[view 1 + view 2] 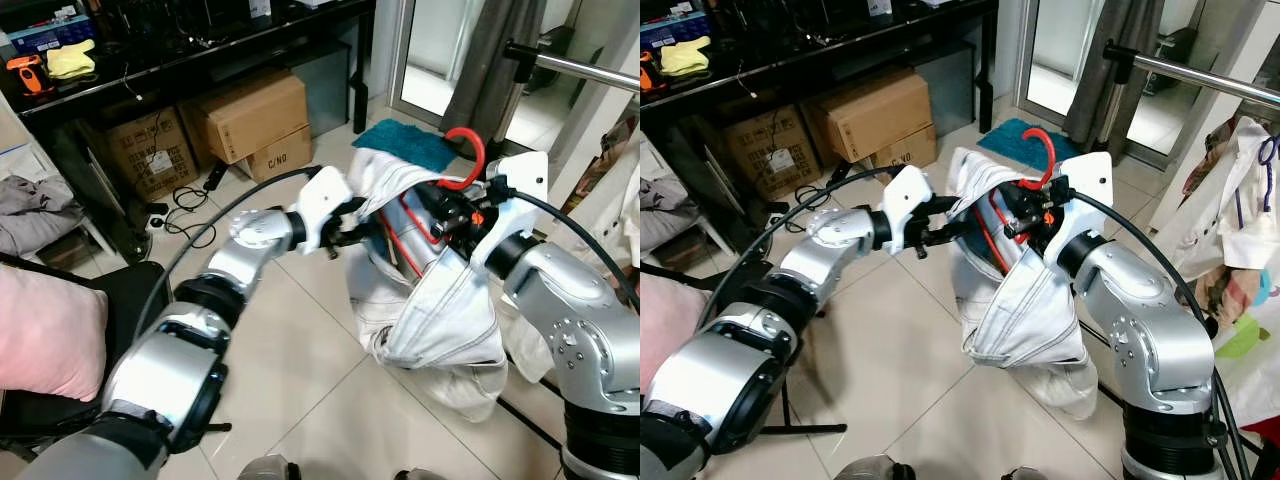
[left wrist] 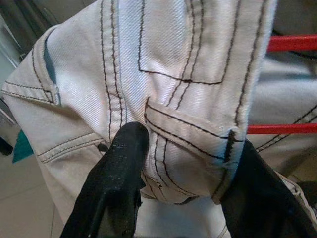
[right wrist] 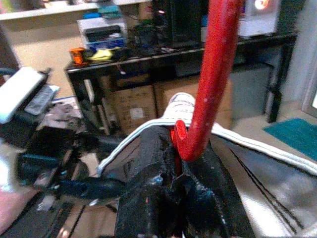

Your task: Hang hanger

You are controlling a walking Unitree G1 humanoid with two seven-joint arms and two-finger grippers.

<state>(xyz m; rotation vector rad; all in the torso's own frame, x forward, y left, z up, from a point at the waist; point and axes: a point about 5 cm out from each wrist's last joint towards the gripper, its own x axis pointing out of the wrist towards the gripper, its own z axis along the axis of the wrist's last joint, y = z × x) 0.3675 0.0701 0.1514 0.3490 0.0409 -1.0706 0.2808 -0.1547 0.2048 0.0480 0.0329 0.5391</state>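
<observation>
Overhead, the rail [image 1: 585, 68] stands apart; right end effector [image 3: 184, 163] clamps red hanger [image 1: 468, 148], left end effector [image 2: 185, 171] sits open around jeans' waistband.

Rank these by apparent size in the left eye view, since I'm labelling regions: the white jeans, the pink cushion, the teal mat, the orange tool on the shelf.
1. white jeans
2. pink cushion, partly cut off by the frame edge
3. teal mat, farther away and partly hidden, so its true size is unsure
4. orange tool

Pale glossy floor tiles [image 1: 300, 370] run under a long black desk [image 1: 200, 55]. Brown cardboard boxes [image 1: 250, 115] sit beneath it (a teal mat [image 1: 405, 140] lies by the glass door)
</observation>
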